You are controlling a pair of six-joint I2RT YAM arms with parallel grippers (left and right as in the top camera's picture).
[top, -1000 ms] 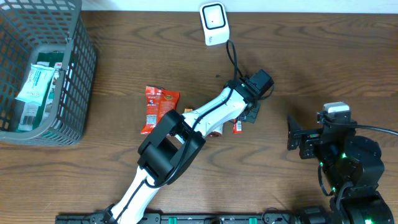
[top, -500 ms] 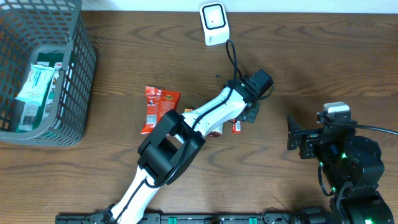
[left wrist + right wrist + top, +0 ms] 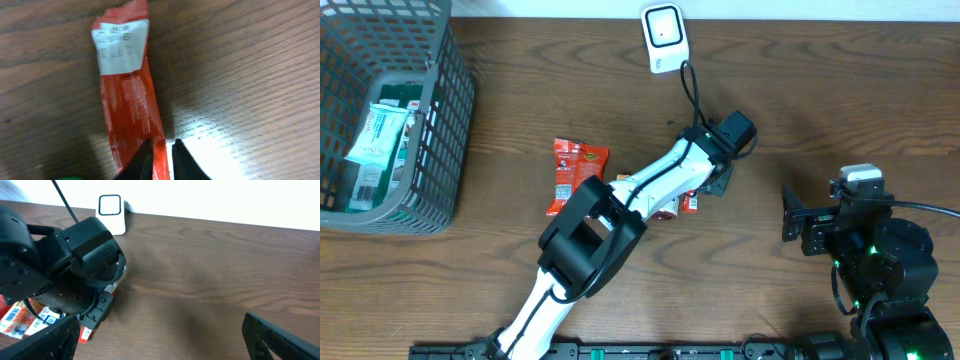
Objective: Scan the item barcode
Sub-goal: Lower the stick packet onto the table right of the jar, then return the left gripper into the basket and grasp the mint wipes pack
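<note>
The left hand is opening at one edge of the red packet [image 3: 129, 100]; the right hand [image 3: 160, 337] gapes wide.

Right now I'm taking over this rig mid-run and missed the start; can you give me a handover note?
Left gripper: opening at the edge of a red packet, around the middle of the table, white label showing.
Right gripper: open, empty, off to the right.
Scanner: at the far edge, apart from the packet.
Done: packet grasped. Left to do: finish letting it go on the table.
</note>
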